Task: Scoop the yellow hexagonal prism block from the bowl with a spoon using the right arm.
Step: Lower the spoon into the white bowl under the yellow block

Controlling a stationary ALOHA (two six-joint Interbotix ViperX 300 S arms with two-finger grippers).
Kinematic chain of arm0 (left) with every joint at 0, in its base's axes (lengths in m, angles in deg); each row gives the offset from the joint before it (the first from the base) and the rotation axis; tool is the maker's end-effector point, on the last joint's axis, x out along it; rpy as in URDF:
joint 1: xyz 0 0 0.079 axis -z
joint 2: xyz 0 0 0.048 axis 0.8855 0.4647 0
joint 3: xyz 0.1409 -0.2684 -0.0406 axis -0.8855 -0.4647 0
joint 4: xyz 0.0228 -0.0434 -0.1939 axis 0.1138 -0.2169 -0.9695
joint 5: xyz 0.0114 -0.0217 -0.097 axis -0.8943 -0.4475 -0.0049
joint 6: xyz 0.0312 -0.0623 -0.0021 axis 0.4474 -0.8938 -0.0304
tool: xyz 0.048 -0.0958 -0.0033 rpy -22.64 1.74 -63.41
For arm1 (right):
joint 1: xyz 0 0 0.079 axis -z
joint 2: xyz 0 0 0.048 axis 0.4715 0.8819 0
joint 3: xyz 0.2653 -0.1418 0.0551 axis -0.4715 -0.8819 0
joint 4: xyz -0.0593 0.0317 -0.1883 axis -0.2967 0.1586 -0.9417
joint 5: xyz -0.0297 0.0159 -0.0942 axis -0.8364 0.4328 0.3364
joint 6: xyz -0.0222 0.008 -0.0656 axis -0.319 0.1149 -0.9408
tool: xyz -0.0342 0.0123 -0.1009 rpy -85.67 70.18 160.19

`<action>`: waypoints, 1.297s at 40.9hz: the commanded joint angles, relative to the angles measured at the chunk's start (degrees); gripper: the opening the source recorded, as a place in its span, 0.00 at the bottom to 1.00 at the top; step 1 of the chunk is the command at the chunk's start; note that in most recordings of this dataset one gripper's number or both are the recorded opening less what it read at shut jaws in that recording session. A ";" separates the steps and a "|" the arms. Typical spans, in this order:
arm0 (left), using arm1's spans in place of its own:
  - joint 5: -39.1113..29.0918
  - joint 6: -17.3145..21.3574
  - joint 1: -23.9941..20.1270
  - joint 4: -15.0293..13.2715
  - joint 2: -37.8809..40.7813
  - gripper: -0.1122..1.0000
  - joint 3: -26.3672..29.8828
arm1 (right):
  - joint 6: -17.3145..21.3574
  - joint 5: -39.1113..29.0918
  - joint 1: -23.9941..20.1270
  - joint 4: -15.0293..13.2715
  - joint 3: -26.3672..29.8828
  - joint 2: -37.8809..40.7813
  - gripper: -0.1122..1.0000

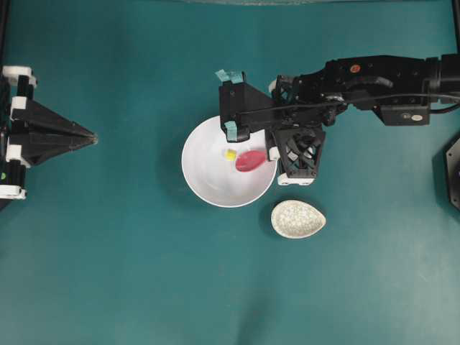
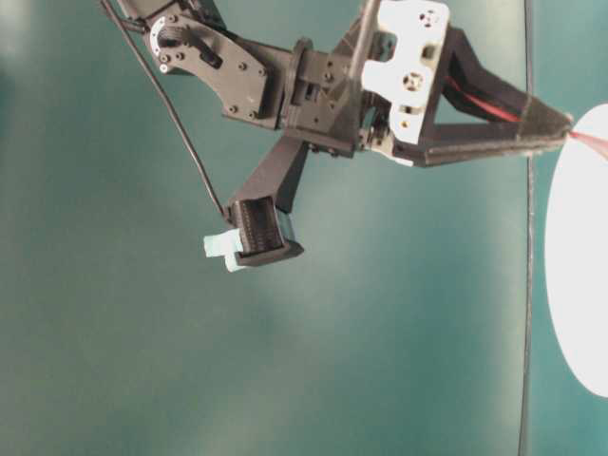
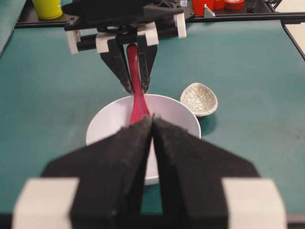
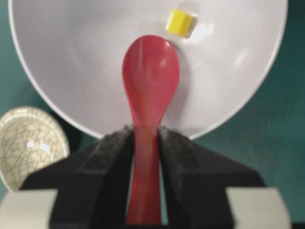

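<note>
Your right gripper [image 4: 145, 143] clenches the glossy red-pink spoon [image 4: 148, 81], scoop inside the large white bowl [image 4: 66, 52] near the tiny yellow block [image 4: 180, 22]; the left gripper [image 3: 152, 125] is closed, holding nothing.

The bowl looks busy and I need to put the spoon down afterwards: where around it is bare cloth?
Bare teal cloth lies between the bowl and the parked left gripper, and along the near edge below the speckled rest. It is crowded above and right of the bowl, where the right gripper holds the spoon beside the yellow block.
</note>
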 commanded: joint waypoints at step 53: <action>0.70 -0.70 0.00 0.18 0.44 0.19 1.49 | -0.18 16.61 -0.62 0.35 1.23 1.23 0.32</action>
